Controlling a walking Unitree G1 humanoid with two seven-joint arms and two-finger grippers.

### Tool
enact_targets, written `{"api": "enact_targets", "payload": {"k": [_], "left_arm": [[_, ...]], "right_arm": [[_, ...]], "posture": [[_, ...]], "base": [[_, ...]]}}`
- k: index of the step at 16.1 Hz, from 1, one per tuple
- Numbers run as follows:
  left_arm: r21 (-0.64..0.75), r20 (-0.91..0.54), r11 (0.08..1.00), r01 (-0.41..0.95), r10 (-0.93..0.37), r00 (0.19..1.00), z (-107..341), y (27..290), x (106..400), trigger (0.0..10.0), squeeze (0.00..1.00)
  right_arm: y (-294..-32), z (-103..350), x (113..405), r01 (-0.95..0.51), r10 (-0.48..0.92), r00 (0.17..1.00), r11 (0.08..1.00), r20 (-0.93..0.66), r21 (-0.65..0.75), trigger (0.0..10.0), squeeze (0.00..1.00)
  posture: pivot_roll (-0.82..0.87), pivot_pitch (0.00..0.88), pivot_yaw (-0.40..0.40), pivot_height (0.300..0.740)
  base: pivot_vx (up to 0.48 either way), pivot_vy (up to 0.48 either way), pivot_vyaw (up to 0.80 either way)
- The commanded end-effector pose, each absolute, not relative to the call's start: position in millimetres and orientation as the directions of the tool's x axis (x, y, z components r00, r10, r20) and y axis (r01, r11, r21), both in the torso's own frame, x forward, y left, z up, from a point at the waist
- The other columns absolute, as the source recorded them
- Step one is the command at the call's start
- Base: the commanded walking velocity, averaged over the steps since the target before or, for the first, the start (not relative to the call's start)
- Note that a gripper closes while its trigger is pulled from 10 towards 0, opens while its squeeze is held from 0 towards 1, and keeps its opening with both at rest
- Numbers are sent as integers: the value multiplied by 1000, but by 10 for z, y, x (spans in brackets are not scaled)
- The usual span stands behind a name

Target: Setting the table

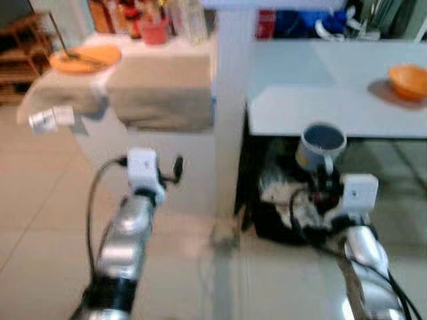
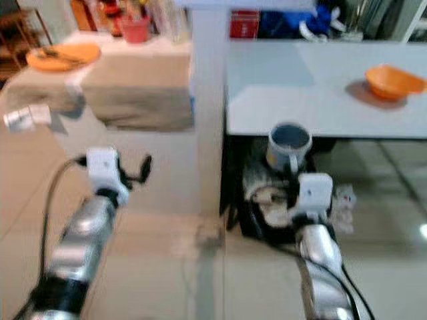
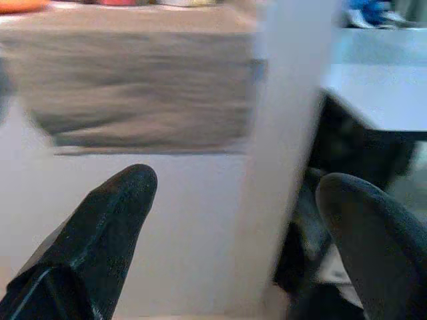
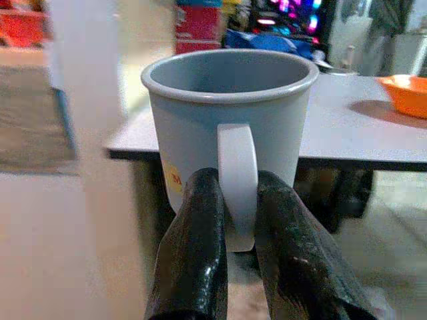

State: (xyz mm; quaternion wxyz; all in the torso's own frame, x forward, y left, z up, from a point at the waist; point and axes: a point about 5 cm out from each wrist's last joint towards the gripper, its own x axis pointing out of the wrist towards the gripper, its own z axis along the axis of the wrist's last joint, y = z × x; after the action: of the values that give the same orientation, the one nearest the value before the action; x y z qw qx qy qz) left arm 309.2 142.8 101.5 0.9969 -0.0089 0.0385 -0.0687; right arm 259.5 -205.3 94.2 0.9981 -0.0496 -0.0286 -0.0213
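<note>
A grey mug (image 1: 320,145) hangs upright in front of the grey table's near edge, about level with the tabletop (image 1: 313,100). My right gripper (image 4: 235,220) is shut on the mug's handle (image 4: 237,167), one black finger (image 4: 193,253) on each side. An orange bowl (image 1: 408,80) sits on the table's right part. An orange plate (image 1: 83,58) with a utensil lies on the cloth-covered counter (image 1: 160,87) at the left. My left gripper (image 3: 233,200) is held out low before that counter, open and with nothing in it.
A white pillar (image 1: 230,80) stands between the counter and the table. Dark bags and clutter (image 1: 280,200) lie under the table. Red and blue items (image 1: 293,23) line the table's far edge. Tiled floor (image 1: 200,267) stretches in front.
</note>
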Motion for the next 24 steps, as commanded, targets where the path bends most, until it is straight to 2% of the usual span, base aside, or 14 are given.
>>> {"api": "enact_targets", "payload": {"k": [1, 5, 14, 20, 24], "left_arm": [[-1, -72, 988, 156, -155, 985, 1059, 1388, 3126, 10000, 0], [8, -80, 984, 177, -176, 981, 1053, 1354, 3143, 10000, 0], [37, -88, 980, 195, -191, 978, 1052, 1306, 3185, 10000, 0], [46, -76, 977, 207, -203, 976, 1068, 1292, 3173, 10000, 0], [65, -49, 969, 239, -236, 971, 1107, 1252, 3164, 10000, 0]], "right_arm": [[-2061, 1000, 2606, 54, -44, 995, 993, 89, -108, 0, 0], [-2034, 993, 2601, 42, -33, 996, 993, 87, -111, 0, 0], [-1973, 948, 2603, 14, -5, 997, 991, 74, -131, 0, 0], [-1976, 948, 2557, 11, -1, 997, 991, 77, -137, 0, 0], [-2065, 1066, 2575, 54, -30, 991, 982, 133, -179, 0, 0]], "posture": [[-12, 0, 39, 740], [-17, 0, 45, 740], [-15, 0, 46, 740], [-25, 0, 49, 740], [-35, 0, 51, 740]], "base": [[0, -416, 0], [0, -415, 0], [269, -394, 0], [0, -421, 0], [0, -425, 0]]}}
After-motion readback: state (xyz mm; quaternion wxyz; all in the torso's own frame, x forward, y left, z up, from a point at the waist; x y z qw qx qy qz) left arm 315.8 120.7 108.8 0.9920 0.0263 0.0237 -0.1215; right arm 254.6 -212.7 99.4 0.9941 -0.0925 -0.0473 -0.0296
